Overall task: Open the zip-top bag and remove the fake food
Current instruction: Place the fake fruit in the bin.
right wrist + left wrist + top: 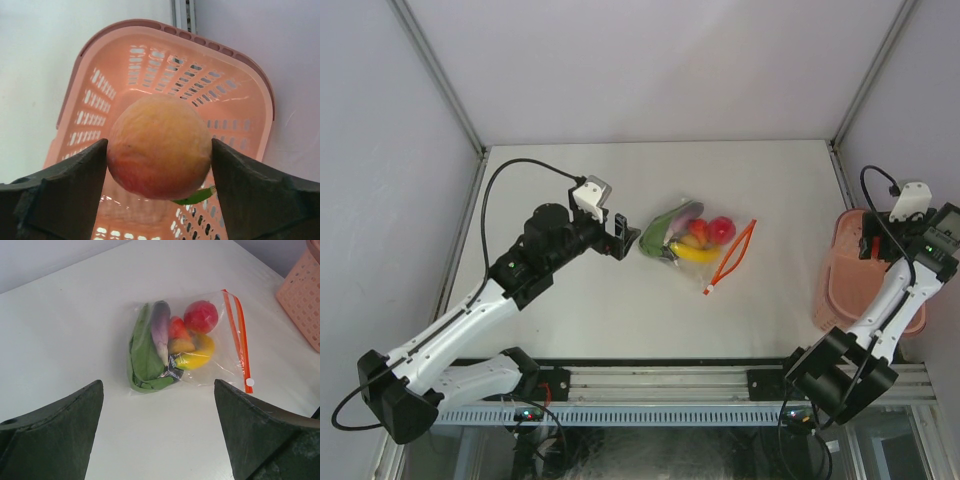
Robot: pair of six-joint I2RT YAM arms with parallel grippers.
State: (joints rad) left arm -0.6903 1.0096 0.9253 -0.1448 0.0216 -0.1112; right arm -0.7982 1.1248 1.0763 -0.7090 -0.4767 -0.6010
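The clear zip-top bag [695, 240] lies flat mid-table, its red-orange zip strip [733, 255] on the right side. Fake food fills it: a red round piece [201, 316], a yellow piece [197, 356], a purple one [161, 330] and a long green one [145, 352]. My left gripper [623, 237] hovers just left of the bag, open, with only bare table between its fingers [60, 425]. My right gripper [160, 144] is shut on a round orange-yellow fake fruit [159, 147], both fingers touching it, above the pink basket [150, 65].
The pink perforated basket [840, 290] stands at the table's right edge under the right wrist. A green bit [197, 195] shows in the basket below the fruit. Metal frame posts rise at the back corners.
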